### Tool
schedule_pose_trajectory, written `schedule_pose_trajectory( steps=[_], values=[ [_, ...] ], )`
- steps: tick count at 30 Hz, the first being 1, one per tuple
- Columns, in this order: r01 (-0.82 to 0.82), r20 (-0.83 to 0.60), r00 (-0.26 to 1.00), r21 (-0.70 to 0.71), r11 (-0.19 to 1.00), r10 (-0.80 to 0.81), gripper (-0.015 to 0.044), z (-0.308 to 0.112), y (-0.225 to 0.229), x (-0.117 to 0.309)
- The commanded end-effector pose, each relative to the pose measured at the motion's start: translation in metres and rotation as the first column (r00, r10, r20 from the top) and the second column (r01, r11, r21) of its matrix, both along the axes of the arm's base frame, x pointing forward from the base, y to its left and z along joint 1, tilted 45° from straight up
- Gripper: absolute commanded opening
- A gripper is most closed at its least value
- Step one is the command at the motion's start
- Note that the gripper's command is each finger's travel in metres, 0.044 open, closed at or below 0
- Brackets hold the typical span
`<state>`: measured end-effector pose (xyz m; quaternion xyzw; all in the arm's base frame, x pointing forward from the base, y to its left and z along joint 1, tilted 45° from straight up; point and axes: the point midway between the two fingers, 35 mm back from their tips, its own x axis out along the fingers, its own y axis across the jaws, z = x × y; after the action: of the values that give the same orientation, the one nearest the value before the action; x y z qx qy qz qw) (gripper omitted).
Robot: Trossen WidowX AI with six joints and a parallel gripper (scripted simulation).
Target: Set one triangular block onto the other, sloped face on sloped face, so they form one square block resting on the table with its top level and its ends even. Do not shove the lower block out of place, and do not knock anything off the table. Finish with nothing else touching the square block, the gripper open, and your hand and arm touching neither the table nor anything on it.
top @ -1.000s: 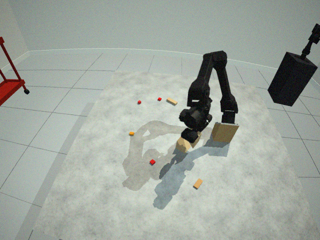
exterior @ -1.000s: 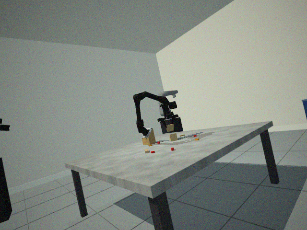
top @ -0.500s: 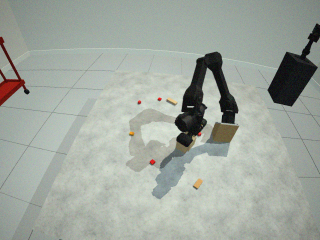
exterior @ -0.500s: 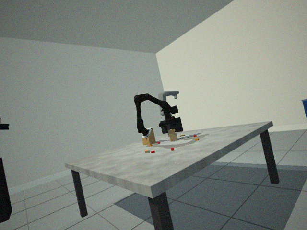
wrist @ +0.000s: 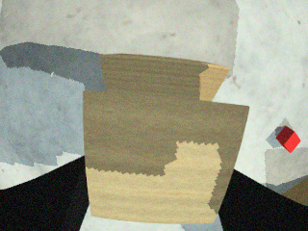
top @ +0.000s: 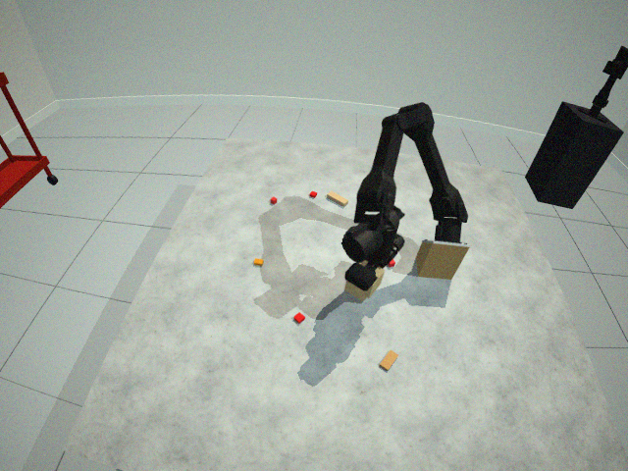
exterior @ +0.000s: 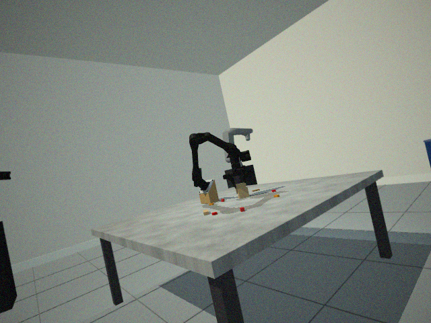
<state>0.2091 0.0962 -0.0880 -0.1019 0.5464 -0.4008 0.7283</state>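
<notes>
Seen as a mottled grey-white counter [top: 456,405] [exterior: 163,227] [wrist: 269,38], bearing a tan wedge-shaped stand [top: 441,261] [exterior: 209,198] [wrist: 299,197]. Near the stand: one red cube [top: 392,263] [exterior: 222,200] [wrist: 289,140], one orange piece [exterior: 211,204]. Farther from it: lower wooden block [top: 361,293] [exterior: 244,194] [wrist: 151,77], three red pieces [top: 299,317] [exterior: 273,190], an orange block [top: 258,262] [exterior: 276,195], two tan planks [top: 389,359] [exterior: 256,190].

Two tan wooden blocks [top: 363,292] [exterior: 242,191] [wrist: 154,125] sit close together.

Matt, grained wood-look upper block [wrist: 159,144].

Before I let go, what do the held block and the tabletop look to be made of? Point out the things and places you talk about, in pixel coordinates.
Tan triangular block [wrist: 144,120]: apparently wood, matte and unpainted, with fine grain lines. Mottled grey-white tabletop [top: 202,395] [exterior: 174,236]: perhaps stone or concrete, from its cloudy patches; a printed laminate is possible.
</notes>
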Motion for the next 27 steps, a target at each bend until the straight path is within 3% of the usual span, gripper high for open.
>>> schedule_pose_trajectory(
  steps=[1, 27],
  values=[
    [-0.006, -0.001, 1.0, -0.005, 1.0, 0.006, 0.0, -0.0002, -0.001, 0.0007],
    [-0.007, -0.001, 1.0, -0.006, 1.0, 0.007, 0.0, -0.0069, -0.0106, 0.0064]
  ],
)
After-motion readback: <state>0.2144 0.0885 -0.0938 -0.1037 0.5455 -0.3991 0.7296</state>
